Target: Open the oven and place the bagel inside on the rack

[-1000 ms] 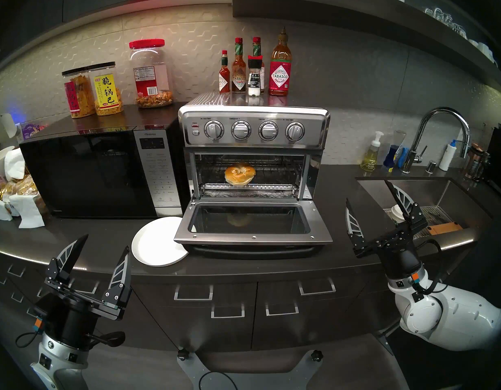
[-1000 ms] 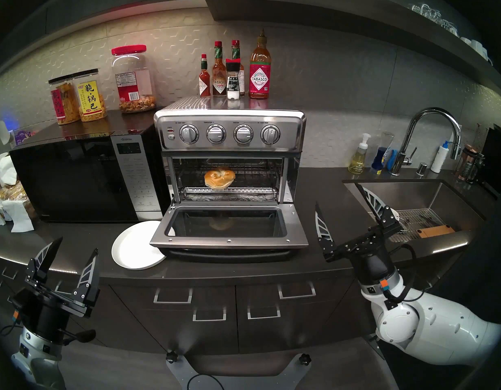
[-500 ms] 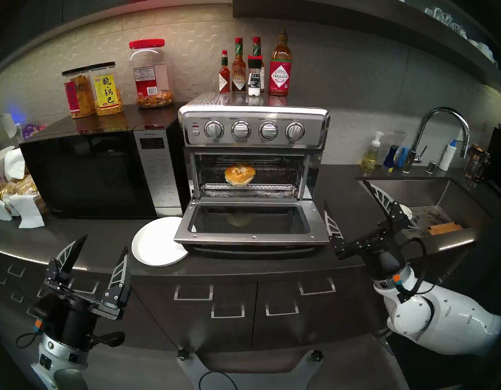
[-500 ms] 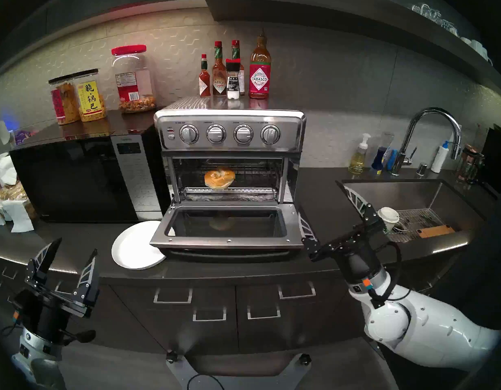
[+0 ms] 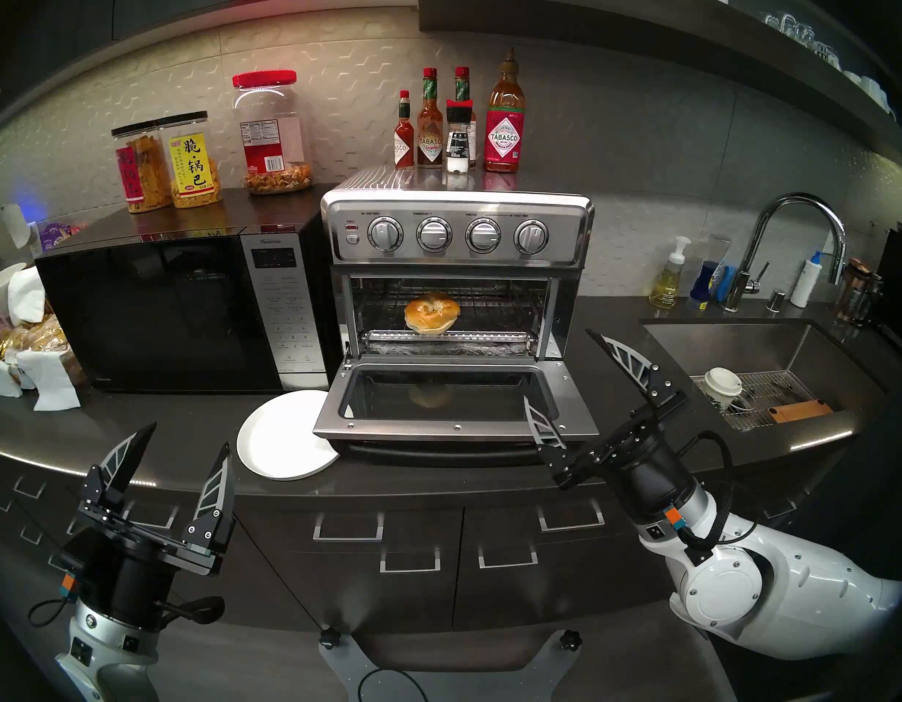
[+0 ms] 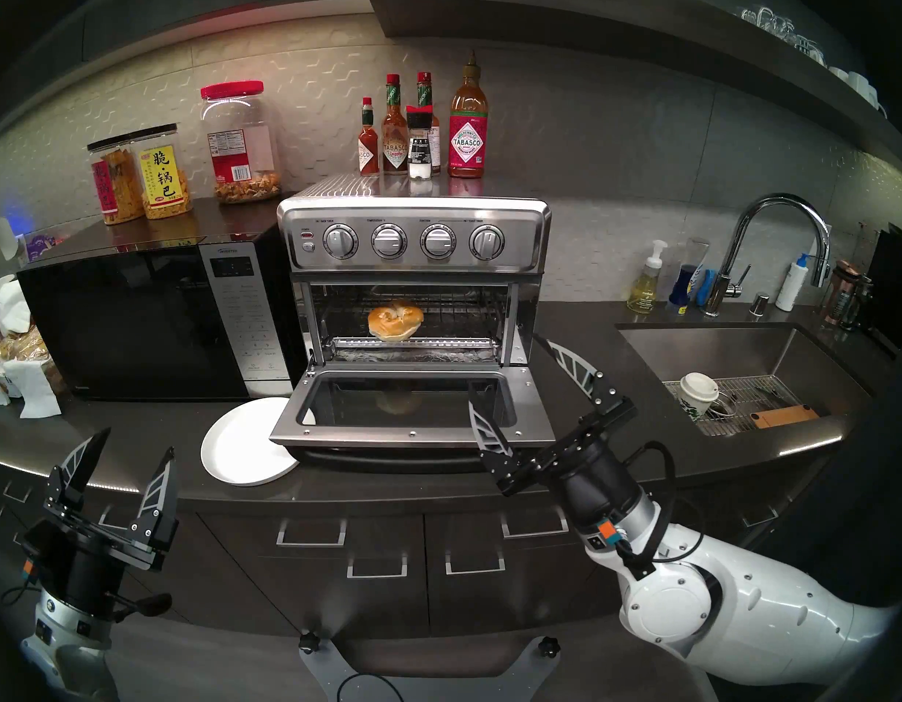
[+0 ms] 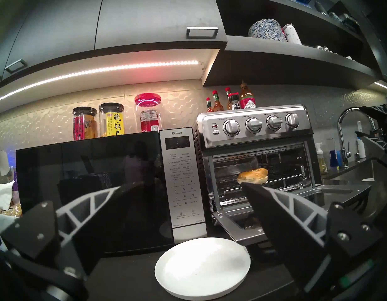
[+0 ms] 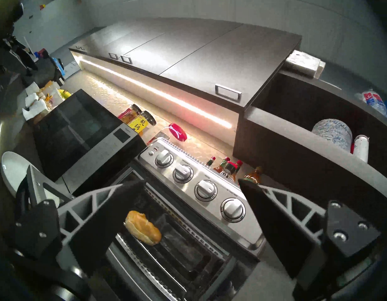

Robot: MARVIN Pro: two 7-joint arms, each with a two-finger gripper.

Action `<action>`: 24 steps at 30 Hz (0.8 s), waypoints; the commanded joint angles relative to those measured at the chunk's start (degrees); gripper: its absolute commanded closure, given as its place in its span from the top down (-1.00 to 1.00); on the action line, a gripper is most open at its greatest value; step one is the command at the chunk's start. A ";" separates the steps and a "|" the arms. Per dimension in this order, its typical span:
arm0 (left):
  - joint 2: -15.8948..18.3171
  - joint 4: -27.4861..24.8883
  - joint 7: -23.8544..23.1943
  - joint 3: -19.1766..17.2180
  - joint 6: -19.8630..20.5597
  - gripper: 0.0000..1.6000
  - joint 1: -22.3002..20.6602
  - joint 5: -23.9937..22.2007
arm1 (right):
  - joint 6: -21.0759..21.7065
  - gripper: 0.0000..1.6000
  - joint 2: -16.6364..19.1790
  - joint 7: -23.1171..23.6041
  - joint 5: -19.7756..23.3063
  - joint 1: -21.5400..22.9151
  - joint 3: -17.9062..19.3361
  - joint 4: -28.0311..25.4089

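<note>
since the earlier frames the right gripper has swung in from over the sink toward the oven, so that its lower finger now overlaps the right front corner of the dropped door in the head view; whether it touches the door cannot be told. the left gripper has not shifted and hangs in front of the table edge, near the white plate.

both sets of fingers are spread wide and hold nothing.

the bagel already sits on the rack inside the oven, toward the front and a little left of centre, lying flat with its glossy top up. the door lies fully open and about level, its reflection of the bagel showing in the glass. the plate is bare, partly tucked under the door's left corner.

judged from this, the placing is done. if a further move concerns the door, what matters is this: the door's long edge runs side to side across the view, its front lip faces the robot, and the right gripper is much the nearer, sitting at the right end of that lip with the bagel up and to its left. the left gripper is well apart from the door.
</note>
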 commanded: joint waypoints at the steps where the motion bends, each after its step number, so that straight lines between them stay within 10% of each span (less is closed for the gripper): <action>1: 0.10 -1.32 -0.27 -0.17 -0.50 1.00 0.02 -0.08 | 5.36 1.00 -3.26 7.37 2.19 5.93 -0.86 -3.86; 16: -0.07 -1.32 -0.73 -0.23 -0.50 1.00 -0.13 -0.29 | 22.47 1.00 -15.77 21.19 7.01 14.05 -7.70 -7.01; 17: -0.08 -1.32 -0.74 -0.23 -0.50 1.00 -0.14 -0.30 | 22.85 -0.01 -14.60 21.01 7.91 14.68 -8.62 -7.29; 19: -0.10 -1.32 -0.78 -0.24 -0.49 1.00 -0.13 -0.32 | 24.60 -0.78 -15.48 21.44 8.44 15.39 -9.54 -7.19; 24: -0.19 -1.32 -0.90 -0.29 -0.46 1.00 -0.10 -0.39 | 30.82 -1.00 -18.62 22.12 9.30 17.89 -11.94 -6.94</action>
